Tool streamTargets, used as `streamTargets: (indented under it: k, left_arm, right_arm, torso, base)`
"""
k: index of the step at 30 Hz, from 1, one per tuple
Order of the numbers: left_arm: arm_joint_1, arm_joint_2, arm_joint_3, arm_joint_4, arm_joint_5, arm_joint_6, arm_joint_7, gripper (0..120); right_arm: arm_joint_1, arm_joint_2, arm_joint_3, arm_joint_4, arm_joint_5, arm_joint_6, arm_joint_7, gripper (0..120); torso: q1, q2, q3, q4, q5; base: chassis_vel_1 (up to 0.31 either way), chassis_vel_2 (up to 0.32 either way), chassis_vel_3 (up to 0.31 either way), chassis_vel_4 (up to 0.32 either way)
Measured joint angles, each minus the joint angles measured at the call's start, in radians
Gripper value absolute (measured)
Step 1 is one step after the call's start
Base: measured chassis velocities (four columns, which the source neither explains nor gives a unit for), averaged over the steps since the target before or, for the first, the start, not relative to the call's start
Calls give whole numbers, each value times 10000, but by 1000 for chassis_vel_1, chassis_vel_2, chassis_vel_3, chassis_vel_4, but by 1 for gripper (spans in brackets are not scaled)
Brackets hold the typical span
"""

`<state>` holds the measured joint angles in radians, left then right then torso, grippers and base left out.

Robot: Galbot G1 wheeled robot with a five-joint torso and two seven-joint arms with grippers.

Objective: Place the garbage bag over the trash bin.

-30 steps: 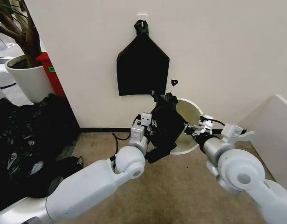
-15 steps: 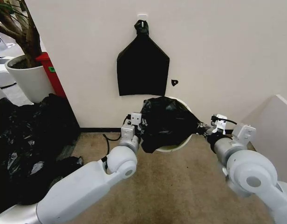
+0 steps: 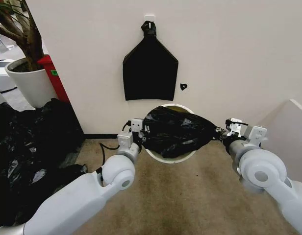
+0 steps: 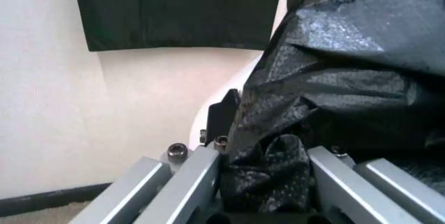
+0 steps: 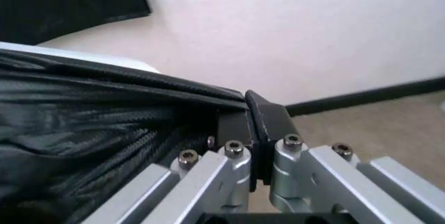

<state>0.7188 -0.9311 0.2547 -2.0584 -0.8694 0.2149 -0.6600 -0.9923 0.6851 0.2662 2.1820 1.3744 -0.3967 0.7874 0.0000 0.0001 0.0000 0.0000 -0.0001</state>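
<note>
Carpeted floor by white wall: garbage bag (image 3: 178,131), now stretched wider across trash bin (image 3: 171,156), pinched by left gripper (image 3: 142,133) and right gripper (image 3: 220,131).

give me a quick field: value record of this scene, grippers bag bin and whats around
left gripper: shut on the garbage bag's left edge
right gripper: shut on its right edge
garbage bag: stretched wide between both grippers, across the bin's mouth
trash bin: tilted, mouth facing the camera, by the wall
flat black bag: hanging on the wall above
plant pot: far left
</note>
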Motion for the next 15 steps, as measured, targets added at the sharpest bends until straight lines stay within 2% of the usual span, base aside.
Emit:
streamTargets:
  k: [7,12,15]
  left_arm:
    - [546,405,-769,-424,-500,-46,551,0]
    - [864,586,-1176,-550,-585,-133,766,0]
    - [955,600,-1292,-554,-586,-145,751,0]
  right_arm:
    - [-297,-234,-223,-1149,-1473,594,-3448,0]
    - [-538,-411,-248,-1264,-2108,863,-4636,0]
    - [-653,-486,-175,-1163,-2153,874,-4664,3]
  torso:
    - [0,0,0,0,3]
    - [0,0,0,0,0]
    - [0,0,0,0,1]
  base:
    - [0,0,0,0]
    - [0,0,0,0]
    - [0,0,0,0]
